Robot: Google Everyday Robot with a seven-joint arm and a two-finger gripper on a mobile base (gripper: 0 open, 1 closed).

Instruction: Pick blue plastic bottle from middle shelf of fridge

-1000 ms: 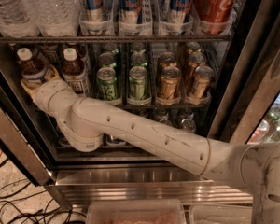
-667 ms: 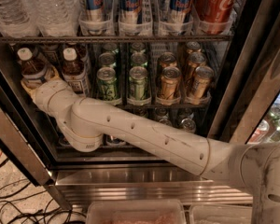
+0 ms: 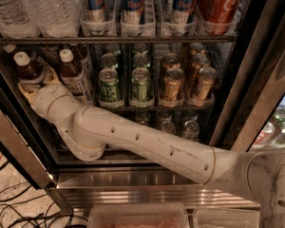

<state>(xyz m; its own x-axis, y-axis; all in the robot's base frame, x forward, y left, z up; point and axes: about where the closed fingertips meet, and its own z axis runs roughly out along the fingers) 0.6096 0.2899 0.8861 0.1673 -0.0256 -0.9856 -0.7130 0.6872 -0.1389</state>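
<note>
The fridge (image 3: 133, 184) stands open with its steel base below. On the middle shelf (image 3: 180, 109), at the far left, stand small plastic bottles with white caps and amber liquid. My gripper (image 3: 35, 87) is at the leftmost front blue plastic bottle (image 3: 27, 70), right against its lower body, and my wrist hides the bottle's base. A second such bottle (image 3: 75, 80) stands just to its right, touching my wrist. My white arm (image 3: 142, 141) reaches in from the lower right.
Green cans (image 3: 109, 85) and gold cans (image 3: 172, 84) fill the shelf to the right of the bottles. Above are large water bottles (image 3: 52, 8), tall blue-silver cans (image 3: 135, 6) and a red can (image 3: 218, 4). More cans (image 3: 168, 127) sit below. The door frame (image 3: 261, 80) is at the right.
</note>
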